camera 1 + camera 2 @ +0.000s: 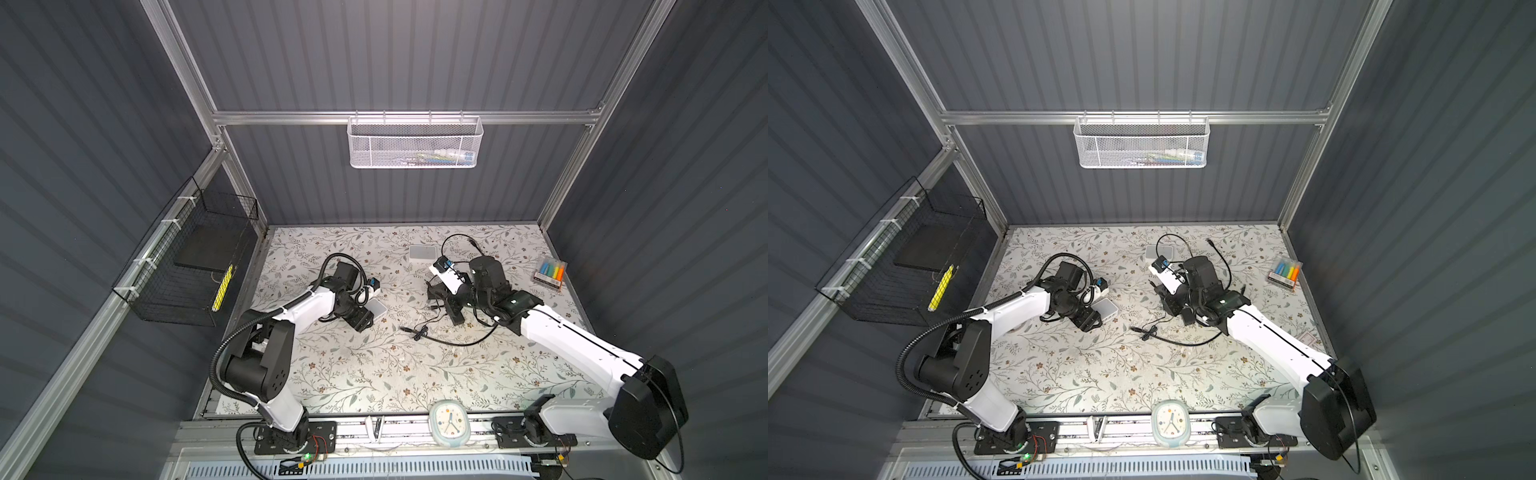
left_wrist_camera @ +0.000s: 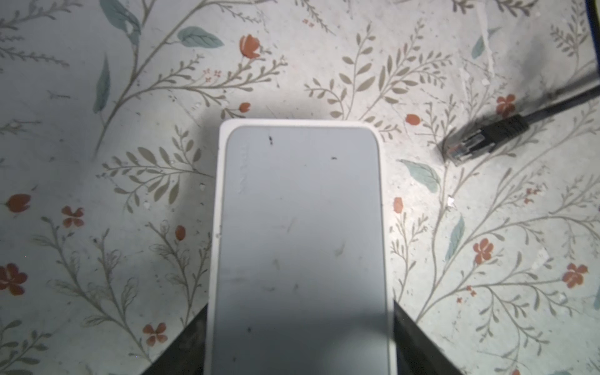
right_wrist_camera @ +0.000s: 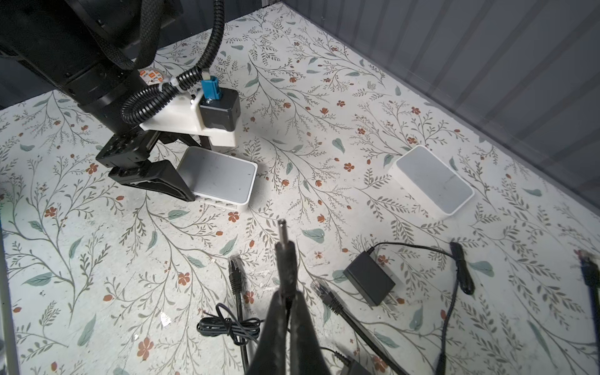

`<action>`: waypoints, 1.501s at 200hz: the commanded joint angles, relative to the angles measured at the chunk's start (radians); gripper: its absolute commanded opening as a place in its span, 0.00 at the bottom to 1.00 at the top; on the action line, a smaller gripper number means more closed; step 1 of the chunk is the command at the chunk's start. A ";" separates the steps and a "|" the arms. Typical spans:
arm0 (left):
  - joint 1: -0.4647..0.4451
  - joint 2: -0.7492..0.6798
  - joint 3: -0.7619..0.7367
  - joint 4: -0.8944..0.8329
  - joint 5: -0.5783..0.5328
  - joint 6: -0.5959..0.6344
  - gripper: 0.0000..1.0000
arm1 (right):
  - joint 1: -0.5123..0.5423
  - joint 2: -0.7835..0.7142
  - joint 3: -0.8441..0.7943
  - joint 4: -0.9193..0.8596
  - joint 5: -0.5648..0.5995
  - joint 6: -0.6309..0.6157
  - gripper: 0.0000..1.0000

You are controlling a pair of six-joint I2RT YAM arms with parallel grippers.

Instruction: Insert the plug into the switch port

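- Left gripper: jaws stand wide, with 1 finger against each long side of the white switch. I read this as a bracing clamp on the case. The switch lies flat on the floral table, left of centre.
- Port face of that switch: a row of sockets along the side turned toward the right arm. No plug sits in any of them. Which one is the round power socket is too small to tell.
- Loose Ethernet plug: on the table near the switch, to its right, not touching it. It is not the item in hand.
- Right gripper: jaws together, clamped on the cable end of the barrel plug. The metal tip juts ahead of the fingers and points roughly at the port face, well apart from it.
- Further right on the table: a black power adapter. A 2nd switch sits toward the far side, untouched.
- Step in hand (judgement): transfer and aiming. The plug is gripped and the switch braced, but insertion has not begun.
- Next move calls for carrying the plug left to socket height and squaring the barrel axis to the port face. A short straight push against the left gripper's hold follows.
- Risk: an off-axis tip skids along the case or shoves the switch.
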 commanded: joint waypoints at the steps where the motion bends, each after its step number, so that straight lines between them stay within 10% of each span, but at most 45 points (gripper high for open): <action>1: -0.005 -0.018 -0.042 0.055 -0.022 -0.071 0.72 | 0.007 0.005 0.026 -0.046 0.003 -0.035 0.00; 110: -0.015 -0.127 -0.078 0.138 -0.158 -0.152 0.91 | 0.014 0.116 0.076 -0.097 -0.006 -0.071 0.00; 211: -0.095 -0.624 -0.422 0.155 -0.238 -1.044 0.56 | 0.101 0.591 0.472 -0.125 0.028 0.045 0.00; 300: -0.104 -0.492 -0.458 0.181 -0.299 -1.142 0.50 | 0.160 0.874 0.750 -0.267 0.070 0.111 0.00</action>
